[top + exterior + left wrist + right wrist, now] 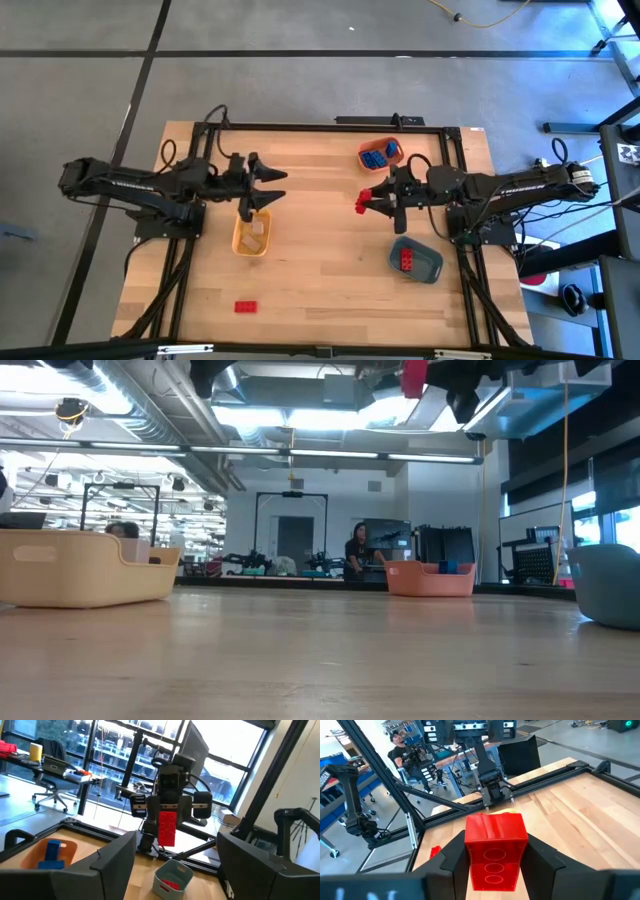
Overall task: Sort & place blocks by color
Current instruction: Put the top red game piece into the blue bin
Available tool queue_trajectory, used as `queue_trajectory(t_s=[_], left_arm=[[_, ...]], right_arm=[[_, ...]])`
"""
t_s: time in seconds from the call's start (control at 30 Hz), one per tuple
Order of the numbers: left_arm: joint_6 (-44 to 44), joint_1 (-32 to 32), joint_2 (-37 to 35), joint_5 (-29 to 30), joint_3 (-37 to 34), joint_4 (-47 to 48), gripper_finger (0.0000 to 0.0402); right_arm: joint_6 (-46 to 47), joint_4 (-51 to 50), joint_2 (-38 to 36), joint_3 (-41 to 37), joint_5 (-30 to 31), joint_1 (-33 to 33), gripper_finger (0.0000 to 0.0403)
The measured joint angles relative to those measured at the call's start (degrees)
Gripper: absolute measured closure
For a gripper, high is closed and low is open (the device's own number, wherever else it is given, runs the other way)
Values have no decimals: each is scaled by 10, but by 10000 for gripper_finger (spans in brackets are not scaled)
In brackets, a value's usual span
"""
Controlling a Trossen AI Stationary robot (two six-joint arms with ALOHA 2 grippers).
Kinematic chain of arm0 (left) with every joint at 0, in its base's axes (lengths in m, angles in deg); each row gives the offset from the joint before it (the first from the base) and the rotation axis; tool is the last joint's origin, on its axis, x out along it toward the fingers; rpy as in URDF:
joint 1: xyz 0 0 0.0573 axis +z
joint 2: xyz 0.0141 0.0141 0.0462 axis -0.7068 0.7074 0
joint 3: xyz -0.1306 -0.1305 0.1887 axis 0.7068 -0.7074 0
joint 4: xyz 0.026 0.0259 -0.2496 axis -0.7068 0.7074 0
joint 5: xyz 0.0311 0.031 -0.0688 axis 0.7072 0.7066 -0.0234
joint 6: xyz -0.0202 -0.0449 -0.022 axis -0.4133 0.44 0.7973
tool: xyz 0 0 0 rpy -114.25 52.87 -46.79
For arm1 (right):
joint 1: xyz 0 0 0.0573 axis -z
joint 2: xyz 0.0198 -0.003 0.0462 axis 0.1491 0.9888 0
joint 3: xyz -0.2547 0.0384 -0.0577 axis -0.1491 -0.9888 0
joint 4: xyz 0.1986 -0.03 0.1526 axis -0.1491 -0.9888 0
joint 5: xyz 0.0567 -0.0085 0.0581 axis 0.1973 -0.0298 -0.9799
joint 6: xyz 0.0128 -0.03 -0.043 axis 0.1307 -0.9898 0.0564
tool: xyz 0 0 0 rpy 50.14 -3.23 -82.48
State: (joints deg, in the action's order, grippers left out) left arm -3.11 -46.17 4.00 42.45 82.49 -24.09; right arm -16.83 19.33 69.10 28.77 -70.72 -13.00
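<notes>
Right gripper (pixel 362 201) raised above the table's right half, clamped on a red block (pixel 360 203). Slate-blue tray (pixel 428 268) with one red block lies toward the front right corner, nearest this arm. Left gripper (pixel 274 187) spread wide, empty, above the yellow tray (pixel 238 243).

I see a red block (pixel 496 851) between the dark fingers of my right tool (pixel 362 201); another red block (pixel 246 306) lies on the pale wood-grain counter (pixel 320 260). The yellow tray (pixel 251 235) holds beige blocks (pixel 256 228), the orange tray (pixel 381 154) blue blocks (pixel 376 157), the slate-blue tray (pixel 416 260) a red block (pixel 407 259).
</notes>
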Motion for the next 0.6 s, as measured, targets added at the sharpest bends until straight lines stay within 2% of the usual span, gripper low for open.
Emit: queue_trajectory(t_s=[0.17,0.27,0.43,0.6], left_arm=[[0,0,-2,3,-1,-2,134],[0,0,-2,11,-1,0,134],[0,0,-2,46,-1,6,134],[-1,0,-2,74,-1,6,134]], right_arm=[[27,3,0,0,-3,0,266],[80,-31,0,4,-50,-2,266],[179,-265,5,36,-109,-71,266],[343,-421,6,37,-119,-190,266]])
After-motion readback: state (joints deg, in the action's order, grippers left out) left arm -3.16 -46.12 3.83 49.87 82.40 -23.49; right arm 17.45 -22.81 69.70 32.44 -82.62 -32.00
